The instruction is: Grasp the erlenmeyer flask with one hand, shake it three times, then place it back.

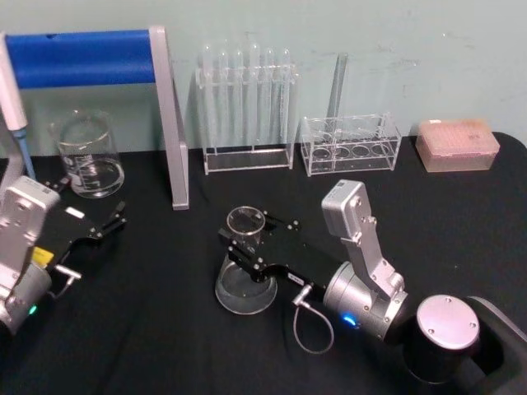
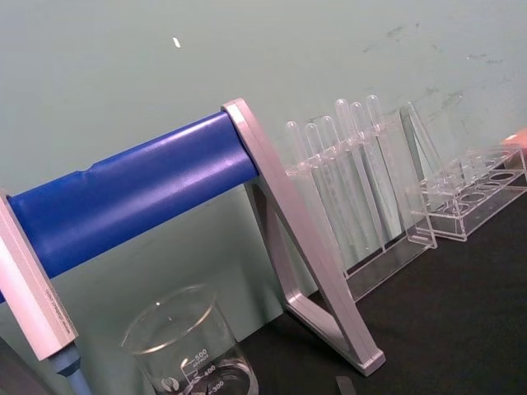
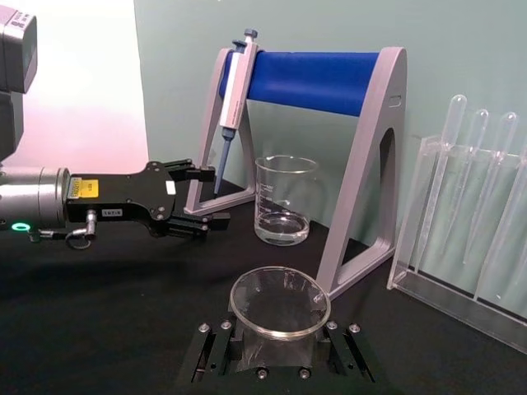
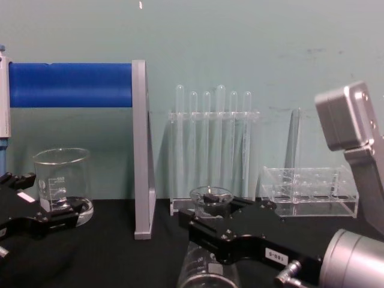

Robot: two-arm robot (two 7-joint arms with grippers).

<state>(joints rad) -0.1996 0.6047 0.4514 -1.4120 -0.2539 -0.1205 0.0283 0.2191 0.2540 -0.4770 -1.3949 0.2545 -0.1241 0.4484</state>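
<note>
The erlenmeyer flask [image 1: 243, 292] is clear glass and stands upright on the black table, just in front of me at the centre. My right gripper [image 1: 251, 239] reaches in from the right with a black finger on either side of the flask's neck, shut on it. In the right wrist view the flask's rim [image 3: 278, 300] sits between the two fingers [image 3: 216, 350]. The chest view shows the flask [image 4: 204, 273] under the right gripper [image 4: 210, 219]. My left gripper [image 1: 90, 206] rests open at the left, near the beaker, holding nothing.
A glass beaker [image 1: 86, 152] stands at the back left under a blue-barred pipette stand [image 1: 169, 115] holding a pipette [image 3: 235, 82]. Behind the flask are a rack of test tubes [image 1: 247, 107], a low clear rack [image 1: 350, 144] and a pink tip box [image 1: 457, 144].
</note>
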